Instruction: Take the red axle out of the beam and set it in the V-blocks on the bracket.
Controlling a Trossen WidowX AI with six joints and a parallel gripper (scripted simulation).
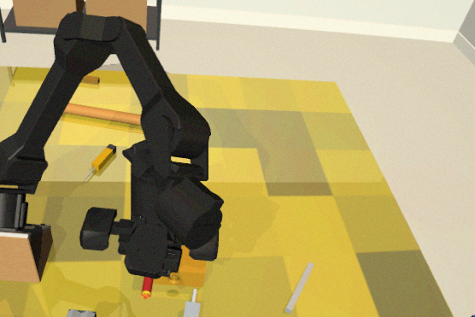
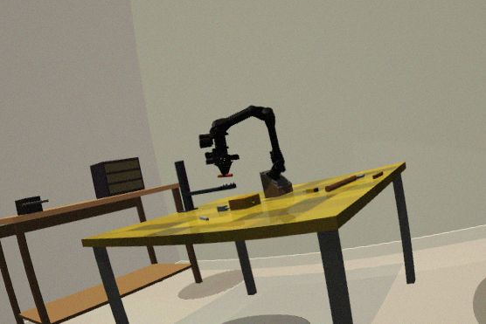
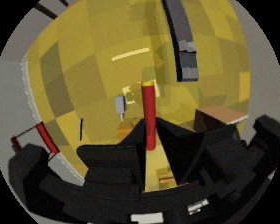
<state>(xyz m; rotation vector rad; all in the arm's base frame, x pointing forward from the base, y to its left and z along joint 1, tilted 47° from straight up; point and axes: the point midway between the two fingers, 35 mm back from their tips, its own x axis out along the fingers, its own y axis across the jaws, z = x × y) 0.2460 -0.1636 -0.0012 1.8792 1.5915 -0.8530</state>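
My gripper is shut on the red axle, which has a yellow end and lies roughly level, clear of the beam. The orange beam sits on the table, partly hidden by the arm in the top view and by a finger in the wrist view. The dark bracket carries grey V-blocks at its arm's end. In the wrist view they are ahead and right of the axle, apart from it.
A small grey-headed tool lies beside the beam. A grey bar lies farther off. An orange screwdriver and a long wooden handle lie on the other side. The robot's base block stands near.
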